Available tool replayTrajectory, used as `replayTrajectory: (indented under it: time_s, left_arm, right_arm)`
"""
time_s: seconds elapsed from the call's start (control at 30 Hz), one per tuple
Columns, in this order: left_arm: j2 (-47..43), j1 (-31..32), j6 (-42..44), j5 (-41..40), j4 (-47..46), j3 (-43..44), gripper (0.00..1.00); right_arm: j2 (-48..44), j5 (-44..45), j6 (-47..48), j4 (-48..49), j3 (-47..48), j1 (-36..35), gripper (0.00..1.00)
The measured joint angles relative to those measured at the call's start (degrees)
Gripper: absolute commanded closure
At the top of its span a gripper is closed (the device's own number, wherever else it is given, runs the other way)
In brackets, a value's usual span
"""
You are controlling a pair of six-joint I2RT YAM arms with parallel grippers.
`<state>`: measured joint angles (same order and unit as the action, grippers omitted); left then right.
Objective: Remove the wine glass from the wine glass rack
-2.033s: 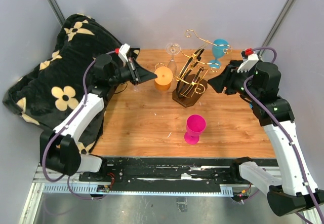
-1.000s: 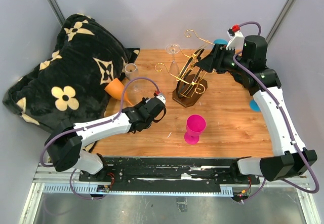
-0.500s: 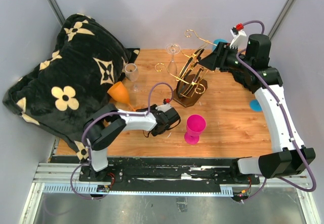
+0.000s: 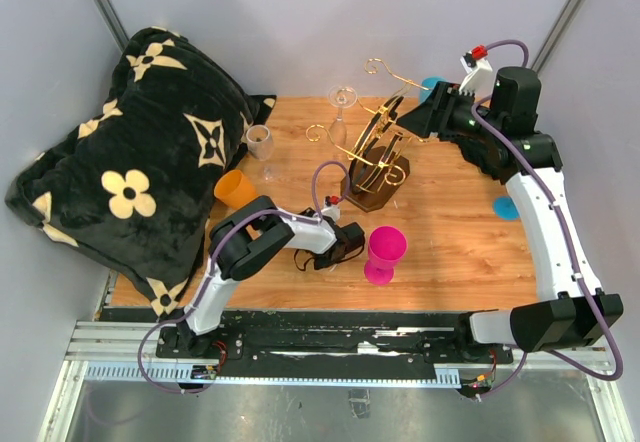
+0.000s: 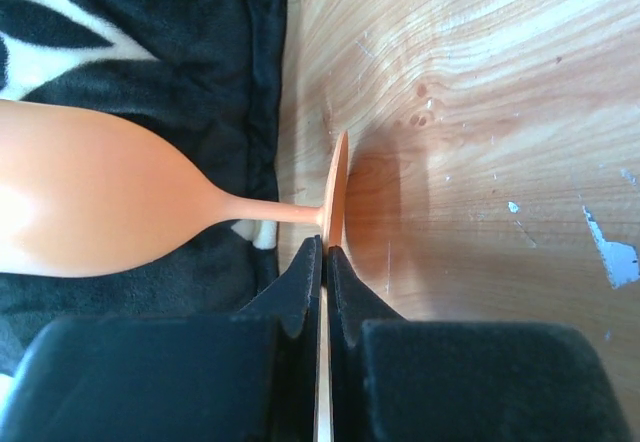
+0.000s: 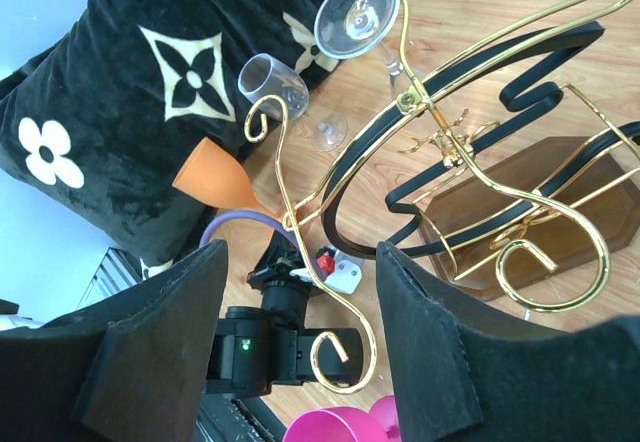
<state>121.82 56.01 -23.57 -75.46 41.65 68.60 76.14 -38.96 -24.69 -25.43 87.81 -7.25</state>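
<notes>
- Orange wine glass [image 5: 90, 202]: off the wine glass rack [image 4: 372, 190], tilted at its 9 o'clock, bowl against the black flowered blanket [image 4: 120, 152], foot over the wooden table [image 4: 450, 252].
- Left gripper [image 5: 322, 247]: clamped on the thin edge of that foot; arm folded low across the table's near side, elbow sharply bent.
- Right gripper [image 6: 300, 252]: spread wide, gripping nothing, raised at the rack's 1 o'clock, aimed at its gold scrolls; arm reaching up the right side.
- Pink cup [image 4: 385, 254]: at the rack's 6 o'clock.
</notes>
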Motion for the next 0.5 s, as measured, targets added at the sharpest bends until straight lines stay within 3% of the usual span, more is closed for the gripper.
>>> replayTrajectory:
  time_s: [0.13, 0.33, 0.5]
  left_arm:
    - [3.23, 0.2, -5.05, -2.34, 4.24, 0.9, 0.99]
    - [5.35, 0.5, -9.68, -3.17, 7.5, 0.9, 0.81]
    - [5.09, 0.59, -8.39, -2.86, 6.21, 0.42, 0.67]
  right_arm:
    - [-0.11, -0.13, -0.02, 0.02, 0.0, 0.9, 0.38]
    - [-0.11, -0.5, -0.02, 0.02, 0.0, 0.94, 0.37]
    - [-0.11, -0.66, -0.02, 0.02, 0.0, 0.94, 0.37]
